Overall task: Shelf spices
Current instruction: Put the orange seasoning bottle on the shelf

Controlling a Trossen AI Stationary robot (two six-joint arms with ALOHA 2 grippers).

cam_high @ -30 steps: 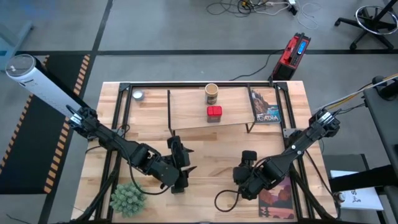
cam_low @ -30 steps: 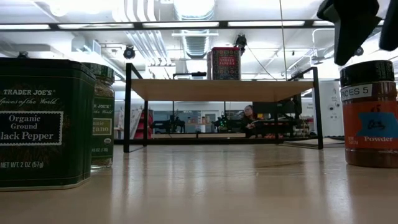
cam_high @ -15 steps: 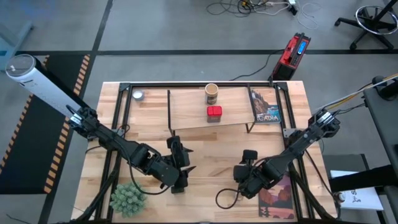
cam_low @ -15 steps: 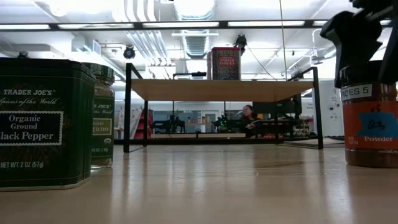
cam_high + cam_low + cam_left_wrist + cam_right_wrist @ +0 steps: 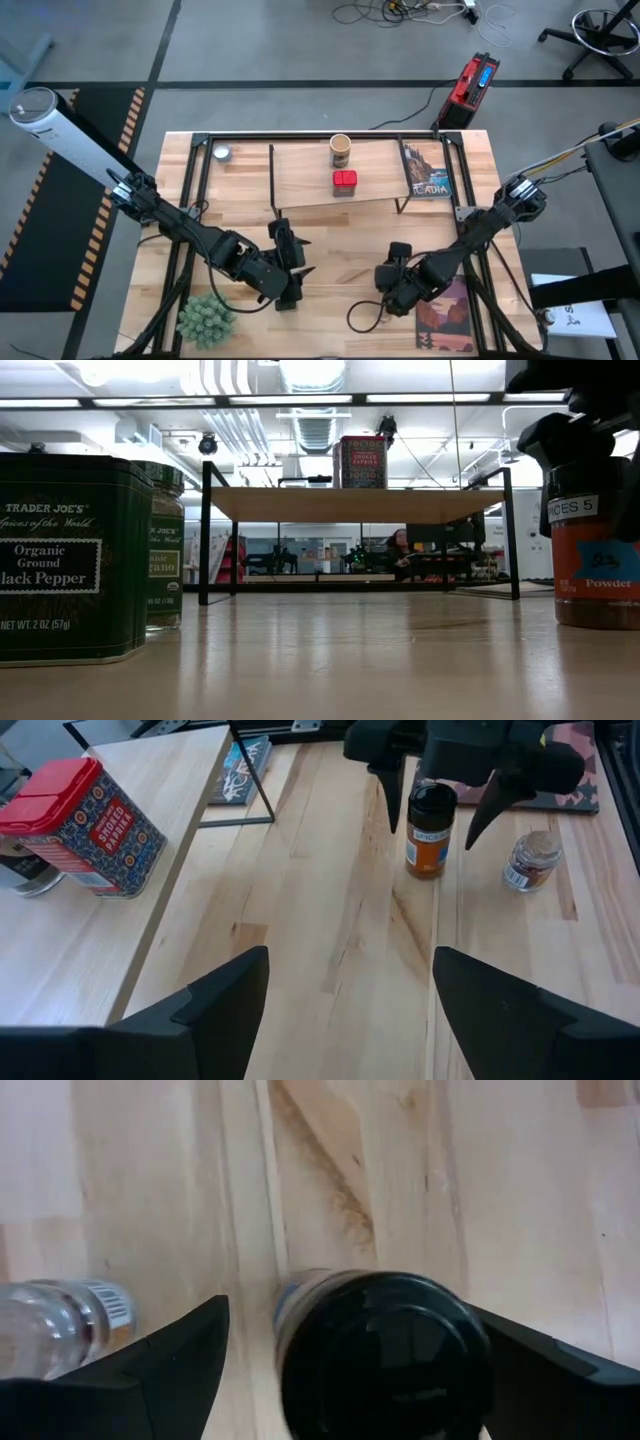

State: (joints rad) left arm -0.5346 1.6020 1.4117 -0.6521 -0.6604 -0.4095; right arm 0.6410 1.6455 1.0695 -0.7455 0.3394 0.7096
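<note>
right gripper (image 5: 445, 805) jaws spread around dark-lidded brown jar (image 5: 430, 830), upright on table (image 5: 330, 920)

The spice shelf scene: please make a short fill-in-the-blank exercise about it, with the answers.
1. The red tin stands on the ____.
2. The right gripper is open around the jar with the ____ lid.
3. Beside that jar stands a smaller, ____ jar.
4. The left gripper holds ____.

Answers: shelf; black; clear; nothing

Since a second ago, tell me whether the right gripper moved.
Yes. The right gripper has come down around the dark-lidded brown jar, which stands unmoved on the table.
</note>
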